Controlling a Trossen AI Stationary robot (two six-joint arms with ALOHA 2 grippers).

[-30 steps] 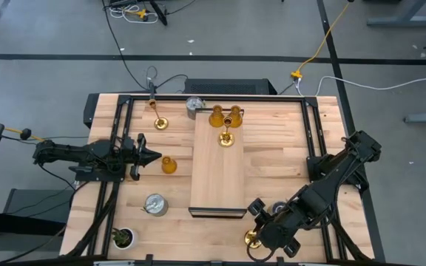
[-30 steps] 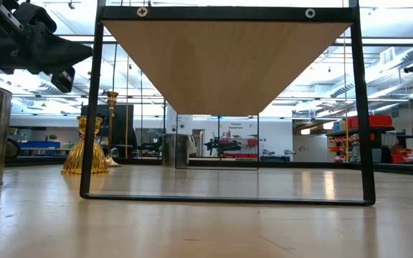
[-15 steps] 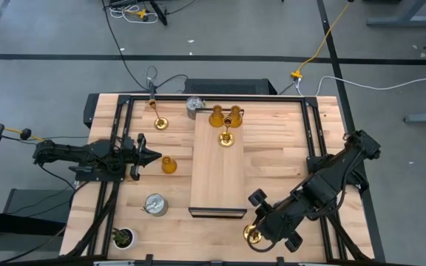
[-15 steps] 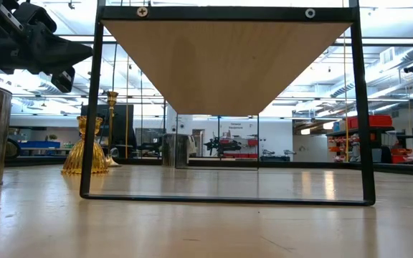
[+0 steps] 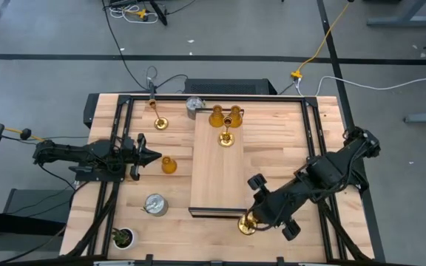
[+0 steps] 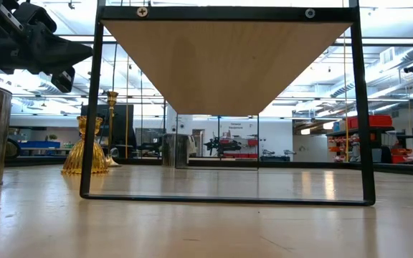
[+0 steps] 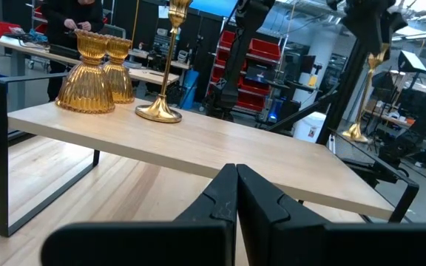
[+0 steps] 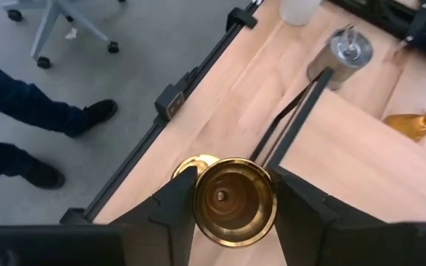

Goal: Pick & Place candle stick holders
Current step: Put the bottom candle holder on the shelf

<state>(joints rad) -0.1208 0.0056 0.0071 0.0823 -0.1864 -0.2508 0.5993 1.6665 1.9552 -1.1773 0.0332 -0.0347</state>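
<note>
Right gripper, high view: clamped on a gold thin-stemmed candle stick holder at the table's near edge, just off the raised wooden shelf, apparently bound for it. Left gripper, fingers pressed together and empty, waits beside an amber bell-shaped holder. Two amber holders and one gold holder stand on the shelf's far end; a gold holder and two silver holders sit on the table; potted plant at the near-left corner. Low view: shelf frame, amber holder. Left wrist view: closed fingers face the shelf. Right wrist view: both fingers flank the gold cup, base below; a person's legs stand beyond the table.
</note>
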